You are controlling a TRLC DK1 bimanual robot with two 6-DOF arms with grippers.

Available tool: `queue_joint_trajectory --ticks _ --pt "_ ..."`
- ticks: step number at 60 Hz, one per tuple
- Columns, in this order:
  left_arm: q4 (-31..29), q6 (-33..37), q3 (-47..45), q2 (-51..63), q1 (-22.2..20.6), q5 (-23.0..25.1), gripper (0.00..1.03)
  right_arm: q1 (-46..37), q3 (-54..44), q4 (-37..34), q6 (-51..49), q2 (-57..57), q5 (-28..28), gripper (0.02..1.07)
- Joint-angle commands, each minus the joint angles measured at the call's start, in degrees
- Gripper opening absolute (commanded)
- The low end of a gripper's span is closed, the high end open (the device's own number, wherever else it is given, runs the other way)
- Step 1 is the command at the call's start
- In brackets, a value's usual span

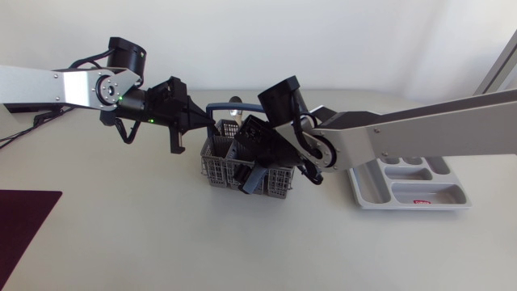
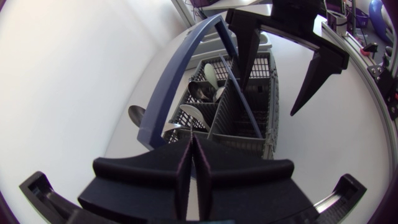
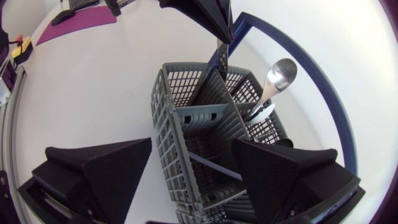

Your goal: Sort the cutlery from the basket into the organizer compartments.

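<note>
The grey cutlery basket (image 1: pixel 222 168) with a blue hoop handle (image 1: pixel 218 106) stands mid-table. One spoon (image 1: pixel 236 103) sticks up at its far side; in the right wrist view that spoon (image 3: pixel 277 76) leans in a far compartment. My left gripper (image 1: pixel 208 124) is at the basket's left rim, and the left wrist view shows it (image 2: pixel 193 165) shut with nothing visible between the pads. Beyond it there, spoons (image 2: pixel 196 116) lie in the basket (image 2: pixel 268 112). My right gripper (image 1: pixel 280 174) hangs open over the basket; its fingers (image 3: pixel 102 174) straddle the basket (image 3: pixel 186 118).
The grey organizer tray (image 1: pixel 367 187) lies at the right, partly under my right arm, with several compartments. A dark purple mat (image 1: pixel 24 218) lies at the front left corner.
</note>
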Motion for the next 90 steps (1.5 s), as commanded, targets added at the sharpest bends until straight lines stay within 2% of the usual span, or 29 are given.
queue_joint_trajectory --ticks 1,14,36,48,63,70,78,90 --pt "-0.7 1.7 2.5 -0.2 0.2 0.5 0.03 0.2 1.0 0.3 1.0 1.2 0.5 0.95" --pt "-1.4 1.0 2.4 -3.8 -0.2 0.5 0.03 0.3 -0.7 0.4 0.9 0.2 0.5 0.95" --pt "0.9 0.6 -5.2 -16.4 -4.3 -1.5 0.03 0.4 -2.8 0.4 1.0 -3.2 0.8 0.95" --pt "-3.8 -0.1 -5.2 -24.0 -3.7 -1.9 0.03 0.4 -5.7 0.3 0.7 -9.5 0.8 0.95" --pt "-11.4 -5.5 -4.0 -33.4 -3.3 -1.6 0.03 1.1 -8.8 -2.0 0.0 -19.1 0.5 0.96" --pt "-18.6 -7.8 -1.5 -33.9 -3.5 1.1 0.03 1.8 -10.6 -3.2 -0.4 -23.5 -1.0 0.96" --pt "-20.6 -11.6 -1.9 -34.8 -3.6 4.8 0.03 2.0 -11.7 -4.5 -0.6 -25.0 -3.4 0.96" --pt "-20.5 -15.8 -3.6 -33.6 -4.2 10.0 0.03 2.8 -12.2 -5.2 -0.5 -25.5 -7.6 0.96"
